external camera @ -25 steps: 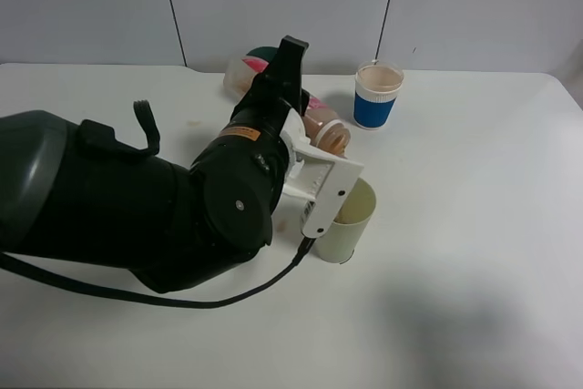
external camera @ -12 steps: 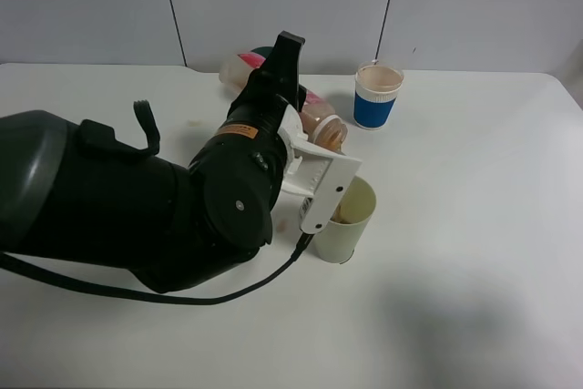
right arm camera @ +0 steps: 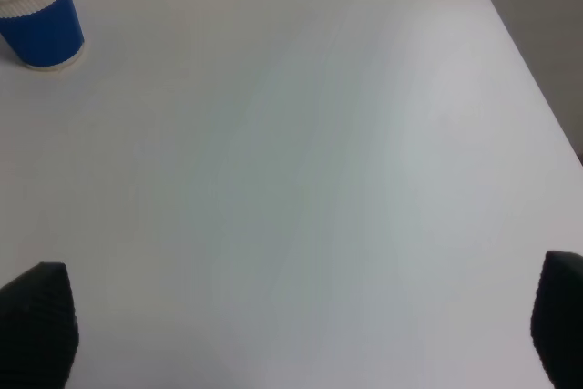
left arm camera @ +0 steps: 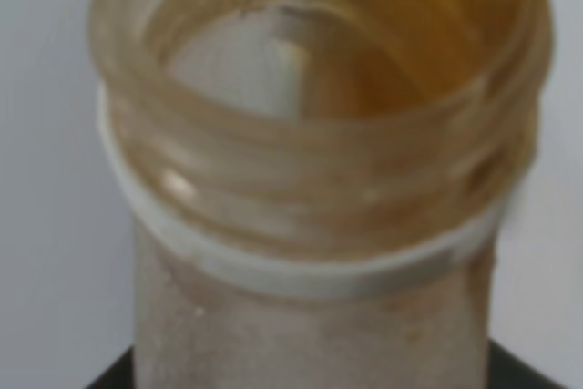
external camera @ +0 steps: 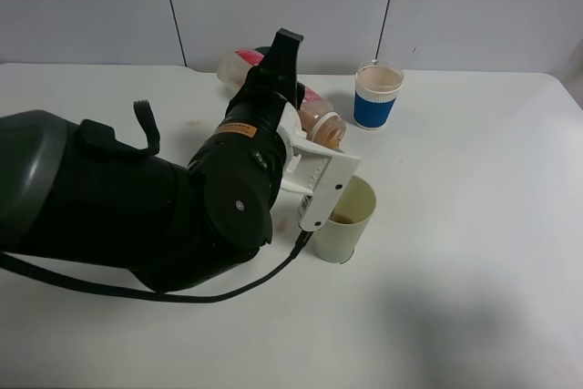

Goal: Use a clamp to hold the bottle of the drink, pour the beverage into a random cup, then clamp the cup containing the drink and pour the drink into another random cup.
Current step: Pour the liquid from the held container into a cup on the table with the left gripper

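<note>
My left clamp point(external camera: 312, 148), black fingers on a bulky black arm, is shut on the bottle point(external camera: 321, 122). The bottle is tipped over, its mouth pointing down toward the pale yellow-green cup point(external camera: 347, 223), which stands just below and to the right. A little brown beverage point(external camera: 343, 218) lies in that cup. In the left wrist view the bottle's neck point(left arm camera: 310, 189) fills the frame, blurred, with brown beverage point(left arm camera: 428, 61) inside it. The blue-and-white cup point(external camera: 376, 96) stands further back and also shows as the blue-and-white cup point(right arm camera: 36, 20) in the right wrist view. My right gripper point(right arm camera: 296, 316) is open over bare table.
The black left arm point(external camera: 137, 207) covers much of the table's left half. A dark teal cup point(external camera: 263, 50) peeks out behind the arm at the back. The white table point(external camera: 474, 225) stretches to the right, and the table's far-right edge point(right arm camera: 528, 52) shows in the right wrist view.
The bottle's base has lifted higher and it tilts more steeply. Brown liquid now shows in the pale cup. The right gripper has not moved.
</note>
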`<control>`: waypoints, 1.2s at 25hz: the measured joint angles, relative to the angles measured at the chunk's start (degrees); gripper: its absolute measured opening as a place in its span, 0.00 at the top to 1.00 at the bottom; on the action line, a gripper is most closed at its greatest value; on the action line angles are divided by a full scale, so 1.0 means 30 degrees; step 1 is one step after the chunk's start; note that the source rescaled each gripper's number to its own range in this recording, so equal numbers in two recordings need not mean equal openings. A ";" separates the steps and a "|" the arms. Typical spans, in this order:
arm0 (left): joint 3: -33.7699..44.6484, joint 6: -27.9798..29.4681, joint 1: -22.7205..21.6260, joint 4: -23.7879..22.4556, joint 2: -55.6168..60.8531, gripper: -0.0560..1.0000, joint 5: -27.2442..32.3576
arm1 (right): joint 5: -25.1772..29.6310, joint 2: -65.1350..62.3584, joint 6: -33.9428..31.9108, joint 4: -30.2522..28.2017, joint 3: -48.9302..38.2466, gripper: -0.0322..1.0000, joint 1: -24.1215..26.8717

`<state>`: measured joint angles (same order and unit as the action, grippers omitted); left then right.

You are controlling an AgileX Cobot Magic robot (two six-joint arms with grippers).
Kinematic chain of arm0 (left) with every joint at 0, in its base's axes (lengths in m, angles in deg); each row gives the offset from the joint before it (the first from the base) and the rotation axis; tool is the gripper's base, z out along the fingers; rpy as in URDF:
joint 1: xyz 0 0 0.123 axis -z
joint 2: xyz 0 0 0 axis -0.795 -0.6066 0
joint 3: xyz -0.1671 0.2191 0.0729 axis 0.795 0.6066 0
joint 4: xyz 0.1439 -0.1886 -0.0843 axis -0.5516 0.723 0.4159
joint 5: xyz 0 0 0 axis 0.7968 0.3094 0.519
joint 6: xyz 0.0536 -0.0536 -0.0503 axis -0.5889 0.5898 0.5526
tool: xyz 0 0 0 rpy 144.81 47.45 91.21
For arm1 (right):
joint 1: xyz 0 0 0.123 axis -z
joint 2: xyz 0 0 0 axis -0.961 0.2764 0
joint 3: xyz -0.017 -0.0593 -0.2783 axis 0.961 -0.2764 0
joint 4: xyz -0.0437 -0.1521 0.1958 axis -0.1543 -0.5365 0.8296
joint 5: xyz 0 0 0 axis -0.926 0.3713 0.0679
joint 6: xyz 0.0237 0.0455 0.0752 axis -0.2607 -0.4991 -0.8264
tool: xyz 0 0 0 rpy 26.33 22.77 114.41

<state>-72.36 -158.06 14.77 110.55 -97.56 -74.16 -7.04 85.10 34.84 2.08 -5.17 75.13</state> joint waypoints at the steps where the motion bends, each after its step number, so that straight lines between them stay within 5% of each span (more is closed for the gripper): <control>1: 0.0000 0.0000 0.0000 -0.0063 0.0000 0.94 0.0000 | 0.0000 0.0000 0.0000 0.0000 0.0000 0.00 0.0000; 30: 0.0000 -0.1166 0.0000 -0.1572 0.0000 0.94 -0.0377 | 0.0000 0.0000 0.0000 0.0000 0.0000 0.00 0.0000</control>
<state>-72.36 -161.56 14.77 105.84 -97.56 -75.29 -7.04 85.10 34.84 2.08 -5.17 75.13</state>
